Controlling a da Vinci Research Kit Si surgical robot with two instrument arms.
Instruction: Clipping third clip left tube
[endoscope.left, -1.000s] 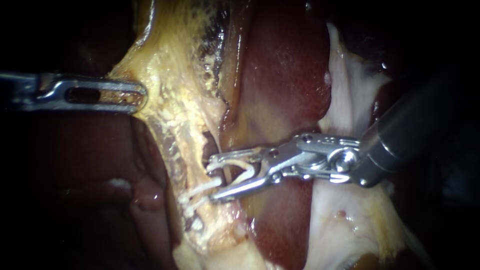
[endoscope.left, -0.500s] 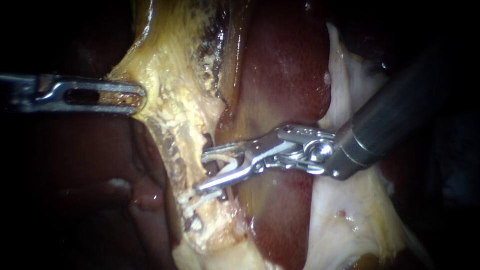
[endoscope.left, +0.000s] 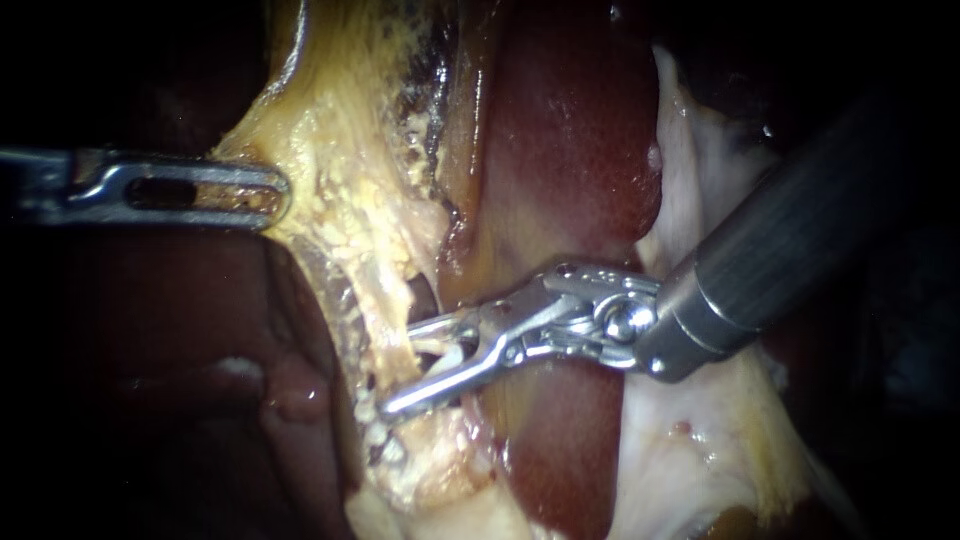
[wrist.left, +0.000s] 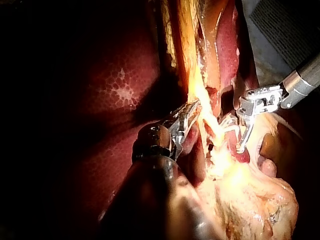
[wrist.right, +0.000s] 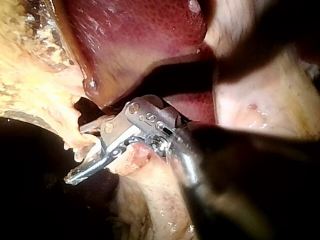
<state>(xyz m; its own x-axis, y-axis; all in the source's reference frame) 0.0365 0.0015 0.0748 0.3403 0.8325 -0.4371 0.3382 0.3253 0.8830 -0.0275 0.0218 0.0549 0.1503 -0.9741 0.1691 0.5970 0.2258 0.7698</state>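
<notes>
Nearest the camera, the right instrument's end effector (endoscope.left: 398, 368) stands apart. Over the last second it has slid forward along the tissue, so its two halves now straddle the pale tube (endoscope.left: 428, 340), one above and one below. What looks like a white clip (endoscope.left: 455, 357) shows in the gap. The tube does not yet seem to sit deep enough for closing, and the squeeze is not yet made. Farther off, the left instrument (endoscope.left: 280, 190) stays clamped on yellow tissue (endoscope.left: 340, 180), unmoved, which keeps the tube stretched. Behind both lies the dark red liver (endoscope.left: 570, 150).
</notes>
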